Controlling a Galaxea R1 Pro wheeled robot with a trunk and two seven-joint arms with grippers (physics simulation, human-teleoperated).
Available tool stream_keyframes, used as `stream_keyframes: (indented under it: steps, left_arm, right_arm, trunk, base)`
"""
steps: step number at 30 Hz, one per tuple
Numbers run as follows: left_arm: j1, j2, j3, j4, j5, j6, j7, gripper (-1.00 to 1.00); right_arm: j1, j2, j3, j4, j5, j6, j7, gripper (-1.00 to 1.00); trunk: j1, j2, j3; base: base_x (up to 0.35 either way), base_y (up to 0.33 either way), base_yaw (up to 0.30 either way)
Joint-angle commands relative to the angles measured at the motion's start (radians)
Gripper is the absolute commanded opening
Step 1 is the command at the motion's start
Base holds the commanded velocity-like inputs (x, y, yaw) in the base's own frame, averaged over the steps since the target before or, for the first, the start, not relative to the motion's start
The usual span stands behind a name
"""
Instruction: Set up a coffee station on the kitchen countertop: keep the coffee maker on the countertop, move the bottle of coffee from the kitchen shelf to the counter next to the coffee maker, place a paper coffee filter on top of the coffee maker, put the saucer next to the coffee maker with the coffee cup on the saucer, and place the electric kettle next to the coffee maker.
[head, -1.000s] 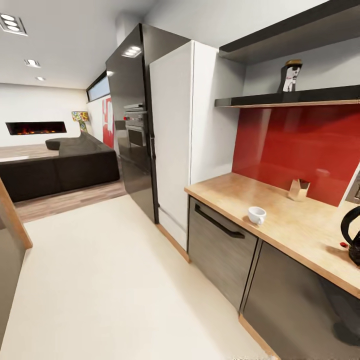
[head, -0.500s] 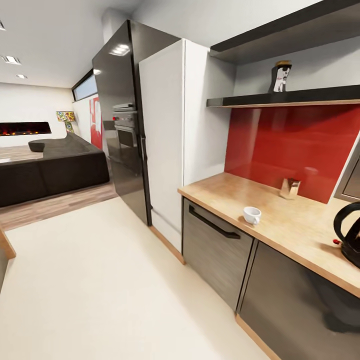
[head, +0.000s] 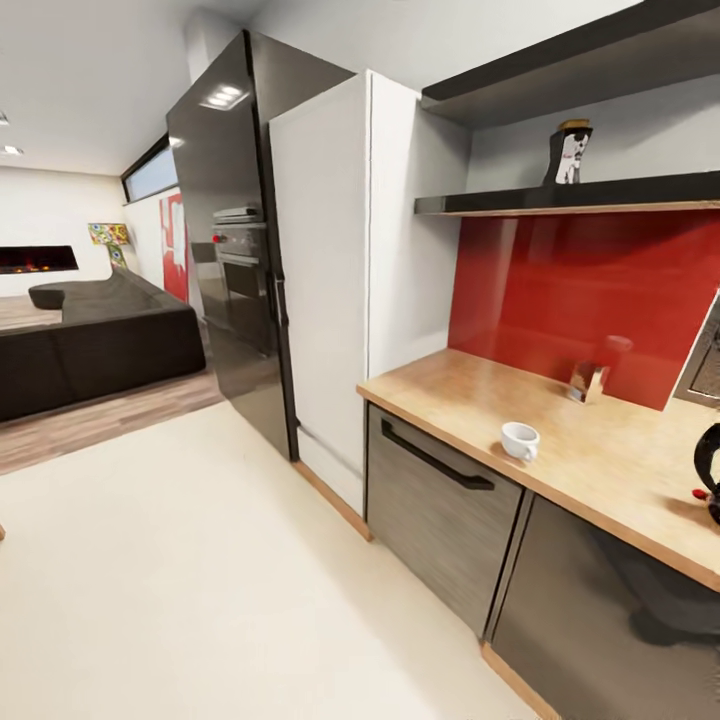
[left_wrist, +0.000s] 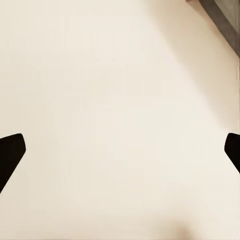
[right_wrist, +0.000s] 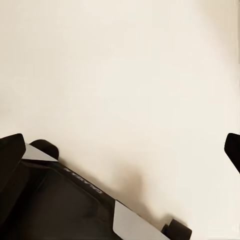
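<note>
The kitchen countertop (head: 600, 465) runs along the right of the head view, above dark grey cabinets. On it, near the front edge, stands the white coffee cup (head: 519, 440). The electric kettle (head: 709, 480) is cut off by the right edge of that view. The bottle of coffee (head: 570, 152), black and white with a yellowish top, stands on the dark kitchen shelf (head: 570, 195). The left gripper (left_wrist: 120, 155) is open over bare floor. The right gripper (right_wrist: 120, 155) is also open, above the floor and the robot's base (right_wrist: 70, 200). The saucer is out of view.
The coffee maker stands by the red backsplash (head: 590, 290). A white tall cabinet (head: 330, 280) and a black oven tower (head: 235, 260) close the counter's left end. Cream floor (head: 200, 580) stretches ahead, with a dark sofa (head: 90, 345) beyond it.
The whole head view has shifted as the camera moved: the living room slid left and less of the kettle shows. The cup, bottle and kettle have not moved.
</note>
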Motion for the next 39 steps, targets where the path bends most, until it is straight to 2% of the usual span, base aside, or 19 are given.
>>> stream_keyframes:
  steps: [1, 11, 21, 39]
  left_arm:
    - [0.000, 0.000, 0.002, -0.001, 0.001, -0.001, -0.005, 1.00]
    - [0.000, 0.000, 0.003, -0.001, 0.001, -0.001, -0.005, 1.00]
    - [0.000, 0.000, 0.002, -0.001, 0.001, -0.001, -0.005, 1.00]
    - [0.000, 0.000, 0.002, -0.001, 0.001, -0.002, -0.005, 1.00]
  right_arm:
    - [-0.001, -0.001, 0.006, 0.001, -0.006, -0.004, 0.000, 1.00]
    - [-0.001, -0.001, 0.006, 0.002, -0.006, -0.004, 0.001, 1.00]
    - [-0.001, -0.001, 0.006, 0.002, -0.006, -0.004, 0.001, 1.00]
    - [-0.001, -0.001, 0.006, 0.002, -0.006, -0.004, 0.001, 1.00]
  trunk:
    - [0.000, -0.001, 0.000]
    - [0.000, -0.001, 0.006]
    - [0.000, -0.001, 0.007]
    - [0.000, -0.001, 0.007]
  base:
    - [0.013, 0.012, -0.253]
    - [0.004, 0.007, -0.246]
    - [0.086, 0.186, -0.102]
    - [0.006, 0.011, -0.250]
